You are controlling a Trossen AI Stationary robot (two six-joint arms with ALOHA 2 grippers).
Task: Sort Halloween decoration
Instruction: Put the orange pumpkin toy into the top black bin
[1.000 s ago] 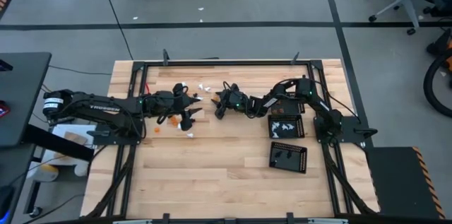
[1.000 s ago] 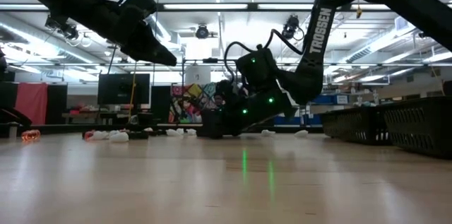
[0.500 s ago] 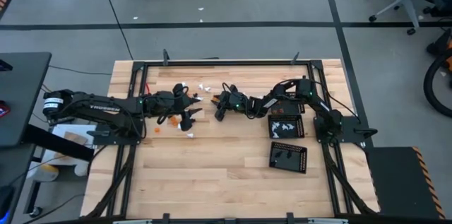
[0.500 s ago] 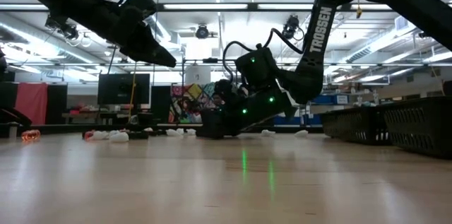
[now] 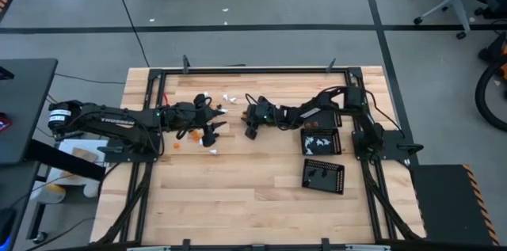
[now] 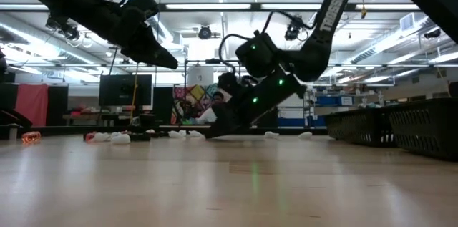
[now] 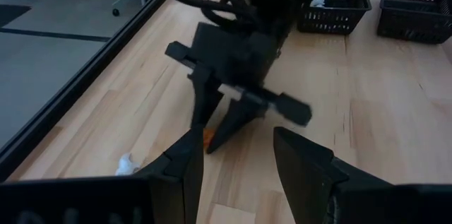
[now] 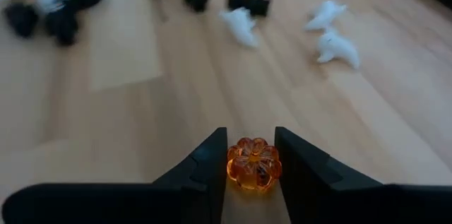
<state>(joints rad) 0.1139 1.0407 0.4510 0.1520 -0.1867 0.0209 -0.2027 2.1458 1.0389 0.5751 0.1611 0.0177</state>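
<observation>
Pumpkin — a small translucent orange ribbed plastic pumpkin [image 8: 253,165] — sits clamped between the right gripper [image 5: 252,131] fingers near the table's far-middle; black perforated trays [image 5: 322,142] lie rightward. Left gripper [image 5: 212,135] hovers apart.

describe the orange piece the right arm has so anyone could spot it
Find the right gripper near the middle of the wooden table, just right of the scattered pieces. Between its two dark fingers sits a small translucent orange pumpkin, the only piece clamped rather than lying loose.
</observation>
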